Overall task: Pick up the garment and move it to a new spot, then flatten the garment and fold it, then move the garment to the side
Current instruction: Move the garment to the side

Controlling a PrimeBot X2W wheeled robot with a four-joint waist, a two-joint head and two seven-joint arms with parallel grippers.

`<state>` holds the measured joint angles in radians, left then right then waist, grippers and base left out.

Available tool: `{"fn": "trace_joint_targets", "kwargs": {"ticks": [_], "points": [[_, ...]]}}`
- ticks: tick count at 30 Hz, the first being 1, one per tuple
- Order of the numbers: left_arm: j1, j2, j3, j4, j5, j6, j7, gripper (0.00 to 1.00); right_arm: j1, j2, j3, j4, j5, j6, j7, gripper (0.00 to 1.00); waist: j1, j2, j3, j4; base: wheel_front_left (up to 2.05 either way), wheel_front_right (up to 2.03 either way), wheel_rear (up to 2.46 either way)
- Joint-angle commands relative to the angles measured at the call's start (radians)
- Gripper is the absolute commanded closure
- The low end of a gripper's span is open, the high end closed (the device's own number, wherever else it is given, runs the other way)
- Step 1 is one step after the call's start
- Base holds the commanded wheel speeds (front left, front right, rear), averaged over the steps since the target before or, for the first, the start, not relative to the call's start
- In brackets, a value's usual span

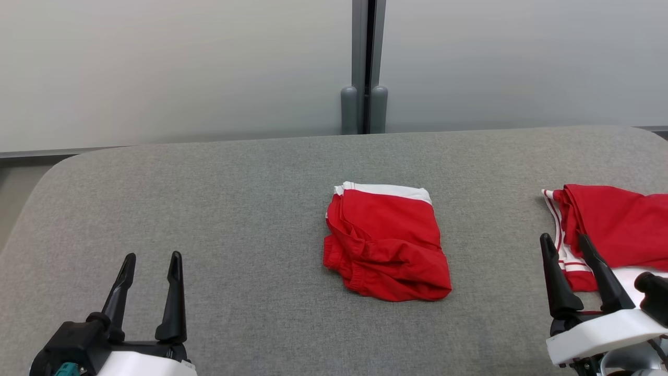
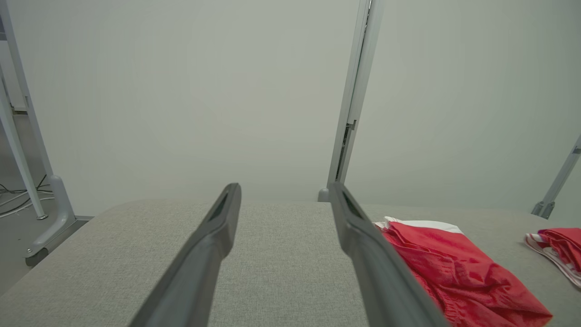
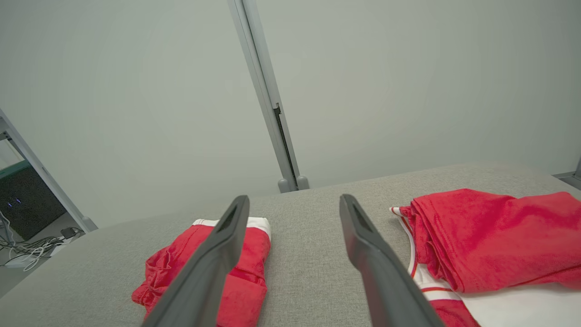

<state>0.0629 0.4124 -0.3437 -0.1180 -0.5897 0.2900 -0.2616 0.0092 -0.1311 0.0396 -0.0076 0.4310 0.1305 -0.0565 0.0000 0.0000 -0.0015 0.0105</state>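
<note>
A red garment with a white waistband (image 1: 386, 245) lies folded in a compact rectangle at the middle of the grey padded table (image 1: 209, 198). It also shows at the lower right of the left wrist view (image 2: 454, 268) and behind the left finger in the right wrist view (image 3: 252, 272). My left gripper (image 1: 153, 257) hovers open near the front left, well left of the garment, with nothing between its fingers (image 2: 285, 187). My right gripper (image 1: 564, 239) is open at the front right, empty too (image 3: 295, 199).
A second red and white garment (image 1: 610, 230) lies at the table's right edge, just behind my right gripper (image 3: 490, 236) (image 2: 558, 245). Pale partition panels with a grey post (image 1: 365, 68) stand behind the table. The table's corners are rounded.
</note>
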Motion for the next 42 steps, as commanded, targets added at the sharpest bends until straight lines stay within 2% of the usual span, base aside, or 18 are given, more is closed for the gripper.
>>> {"fn": "trace_joint_targets", "kwargs": {"ticks": [1, 9, 17, 24, 32, 35, 39, 42], "points": [[-0.007, 0.000, -0.002, 0.001, 0.009, -0.003, -0.004, 0.00, -0.006, -0.001, -0.002, 0.002, -0.006, 0.001, 0.009, 0.00, 0.0000, 0.0000, -0.002, 0.007, 0.00, 0.00, 0.00], [-0.022, -0.005, -0.017, -0.006, 0.011, -0.006, 0.001, 0.00, -0.019, 0.000, -0.021, 0.023, -0.006, 0.001, 0.062, 0.00, 0.0000, 0.0000, 0.006, 0.049, 0.00, 0.00, 0.00], [-0.046, -0.022, -0.040, 0.004, -0.003, -0.028, 0.009, 0.00, -0.115, -0.018, -0.017, 0.130, 0.043, 0.001, 0.262, 0.00, 0.0000, 0.0000, 0.039, 0.137, 0.00, 0.00, 0.00], [-0.079, -0.043, -0.055, 0.026, 0.001, -0.048, 0.005, 0.00, -0.292, -0.047, -0.025, 0.291, 0.037, 0.001, 0.436, 0.00, 0.0000, 0.0000, 0.099, 0.231, 0.00, 0.00, 0.00], [-0.113, -0.062, -0.065, 0.049, 0.004, -0.061, 0.003, 0.00, -0.453, -0.064, -0.051, 0.527, 0.059, 0.001, 0.539, 0.00, 0.0000, 0.0000, 0.157, 0.320, 0.00, 0.00, 0.00], [-0.120, -0.061, -0.062, 0.059, 0.000, -0.067, 0.002, 0.00, -0.487, -0.056, -0.081, 0.626, 0.053, 0.001, 0.601, 0.00, 0.0000, 0.0000, 0.167, 0.343, 0.00, 0.00, 0.00], [-0.119, -0.059, -0.059, 0.064, -0.002, -0.070, 0.001, 0.00, -0.500, -0.023, -0.091, 0.701, 0.066, 0.001, 0.653, 0.00, 0.0000, 0.0000, 0.168, 0.359, 0.00, 0.00, 0.00], [-0.120, -0.058, -0.061, 0.067, -0.002, -0.070, 0.002, 0.00, -0.501, -0.007, -0.085, 0.718, 0.075, 0.001, 0.644, 0.00, 0.0000, 0.0000, 0.163, 0.362, 0.00, 0.00, 0.00]]}}
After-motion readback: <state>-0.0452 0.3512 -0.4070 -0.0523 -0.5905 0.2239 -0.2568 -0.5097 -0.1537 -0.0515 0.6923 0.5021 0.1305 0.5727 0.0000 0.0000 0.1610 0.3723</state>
